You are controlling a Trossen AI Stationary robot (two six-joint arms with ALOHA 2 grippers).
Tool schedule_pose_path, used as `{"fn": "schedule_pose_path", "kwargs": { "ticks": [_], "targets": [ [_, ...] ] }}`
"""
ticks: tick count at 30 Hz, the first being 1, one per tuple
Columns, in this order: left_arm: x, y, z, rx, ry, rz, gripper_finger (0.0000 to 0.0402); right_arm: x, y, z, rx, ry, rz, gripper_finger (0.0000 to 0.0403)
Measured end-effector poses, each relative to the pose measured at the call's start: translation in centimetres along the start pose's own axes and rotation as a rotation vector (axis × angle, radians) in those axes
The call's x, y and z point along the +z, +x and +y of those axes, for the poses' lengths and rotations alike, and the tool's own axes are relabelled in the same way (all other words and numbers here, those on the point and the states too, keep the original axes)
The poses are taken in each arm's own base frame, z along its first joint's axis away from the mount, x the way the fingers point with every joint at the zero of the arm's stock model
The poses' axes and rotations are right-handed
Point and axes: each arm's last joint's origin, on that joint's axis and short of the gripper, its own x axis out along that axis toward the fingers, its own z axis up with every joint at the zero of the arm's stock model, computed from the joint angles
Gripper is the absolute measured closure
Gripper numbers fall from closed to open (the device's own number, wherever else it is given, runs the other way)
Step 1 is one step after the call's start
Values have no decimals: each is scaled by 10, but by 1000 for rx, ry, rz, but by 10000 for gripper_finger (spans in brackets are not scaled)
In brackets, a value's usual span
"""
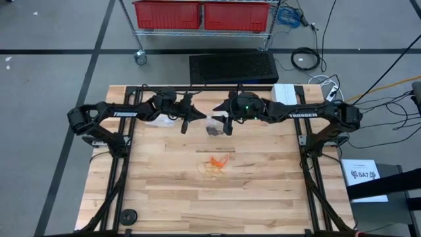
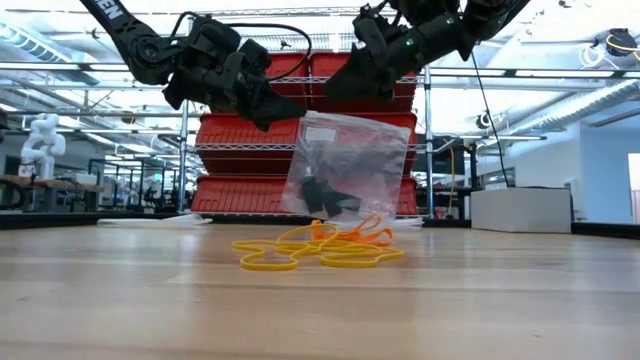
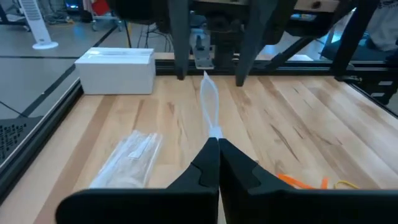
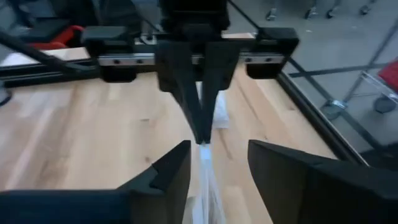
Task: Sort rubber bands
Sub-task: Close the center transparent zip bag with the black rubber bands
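High view: both arms met over the table's [image 1: 164, 197] far half. The left gripper [image 1: 186, 120] and right gripper [image 1: 227, 123] flanked a clear bag [image 1: 213, 128] with dark contents. Loose orange and yellow bands [image 1: 217, 162] lay near the table's middle, well apart from both grippers. A 2nd bag [image 1: 160, 120] lay under the left arm.

Low view: the bag [image 2: 345, 165] hung above the wood, its lower edge just over the loose bands [image 2: 320, 248]. Black bands [image 2: 325, 195] sat inside it. This view alone showed the bag clear of the table; the high view alone showed which arm was which.

Left wrist view: the left gripper [image 3: 218, 144] was clenched on the bag's edge [image 3: 209, 102]. The spare bag [image 3: 130, 158] lay flat beside it.

Right wrist view: the right gripper [image 4: 219, 158] stood spread, the bag's edge [image 4: 205, 174] between its fingers but not gripped.

Risks, as judged: the bag hung from 1 pinch only, so a slip could drop it onto the loose bands and mix the colours. If its mouth was unsealed, tilting could spill the black bands.
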Motion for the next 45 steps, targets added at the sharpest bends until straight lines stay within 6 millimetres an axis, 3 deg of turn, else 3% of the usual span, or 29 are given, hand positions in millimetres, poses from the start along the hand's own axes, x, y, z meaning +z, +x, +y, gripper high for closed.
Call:
{"fn": "schedule_pose_path", "kwargs": {
  "ticks": [9, 15, 24, 28, 34, 45],
  "targets": [
    [0, 0, 0, 0, 0, 0, 401, -2, 2, -5, 52, -3, 4, 264],
    [0, 0, 0, 0, -1, 0, 401, -12, 14, -13, 53, 12, 35, 270],
    [0, 0, 0, 0, -3, 3, 401, -5, 37, -14, 93, -22, 131, 277],
    [-1, 0, 0, 1, -6, 7, 401, -1, 44, -15, 95, -49, 177, 306],
    [-2, 0, 0, 9, 4, 18, 401, 8, 44, -15, 96, -68, 188, 388],
    [-3, 0, 1, 35, -2, 34, 401, 6, 40, -15, 91, -61, 259, 390]
  ]
}}
